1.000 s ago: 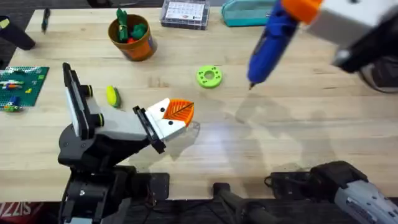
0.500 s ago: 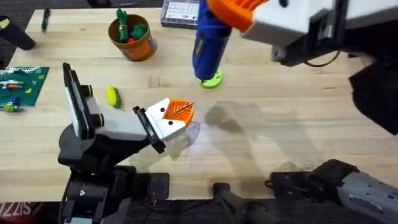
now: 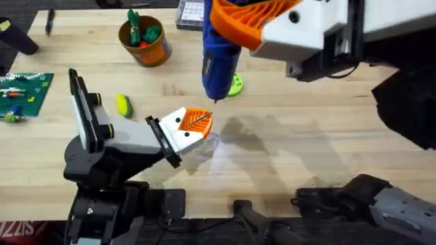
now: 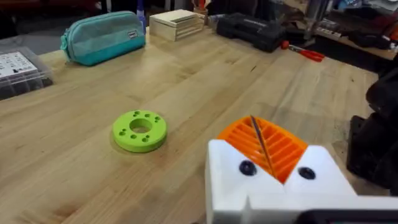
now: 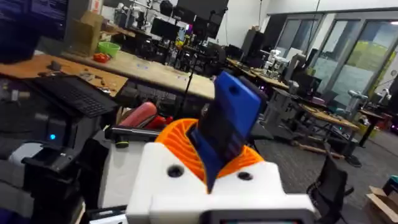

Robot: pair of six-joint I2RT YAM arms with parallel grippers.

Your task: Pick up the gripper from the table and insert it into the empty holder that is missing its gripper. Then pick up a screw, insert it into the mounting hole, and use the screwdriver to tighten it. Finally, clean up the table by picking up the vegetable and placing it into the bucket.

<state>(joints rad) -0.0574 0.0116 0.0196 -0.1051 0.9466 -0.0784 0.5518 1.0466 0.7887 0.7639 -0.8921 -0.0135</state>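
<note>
the screwdriver (image 3: 218, 58), clamped in the right gripper (image 3: 235, 30), has swung in from the far right and now hangs tip-down still well above the left gripper (image 3: 194, 126), whose orange pads (image 4: 264, 146) sit closed together, so tightening looks imminent.

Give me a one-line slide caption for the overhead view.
Right gripper carries the blue screwdriver tip-down toward the left gripper above the table.

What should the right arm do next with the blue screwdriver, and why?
Probably lower the screwdriver further, toward the left gripper. The right gripper holds it tip down, with the tip still well above the shut orange pads, so a larger, slow move would bring it to them.
</note>
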